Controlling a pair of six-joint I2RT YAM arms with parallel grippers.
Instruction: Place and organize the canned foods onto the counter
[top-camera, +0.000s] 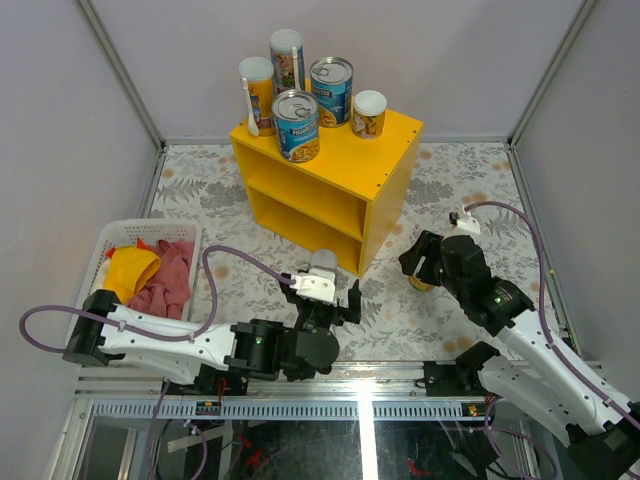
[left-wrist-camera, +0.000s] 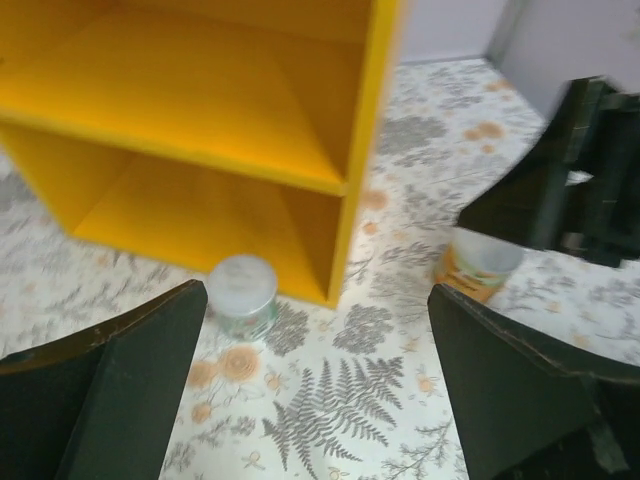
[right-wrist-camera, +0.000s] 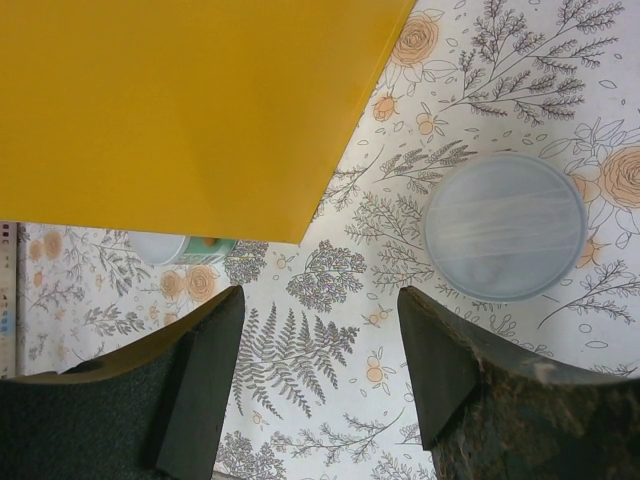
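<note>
Upper centre of the overhead view, I see the bright yellow wooden shelf unit (top-camera: 385, 150) with five canned foods on its flat top: two tall white-lidded tubes (top-camera: 257, 95), two wide steel blue-labelled cans (top-camera: 296, 125) and a short pale-lidded can (top-camera: 368, 113). At lower centre the left gripper (top-camera: 322, 290) is spread wide over the floral mat (top-camera: 200, 190). At right, the right gripper (top-camera: 420, 262) hangs over a short orange-labelled can (top-camera: 422, 285).

On the left wrist view my fingers (left-wrist-camera: 120, 390) stand at the bottom corners, released, with bare mat between them. A small green-labelled can (left-wrist-camera: 243, 295) stands mid-frame just beside the shelf's bottom corner. The short orange-labelled can sits at right, beneath the black right gripper.

On the right wrist view the jaws are apart, grasping nothing. That can's pale lid (right-wrist-camera: 505, 225) lies at upper right, ahead of the right-hand finger (right-wrist-camera: 440, 370).
</note>
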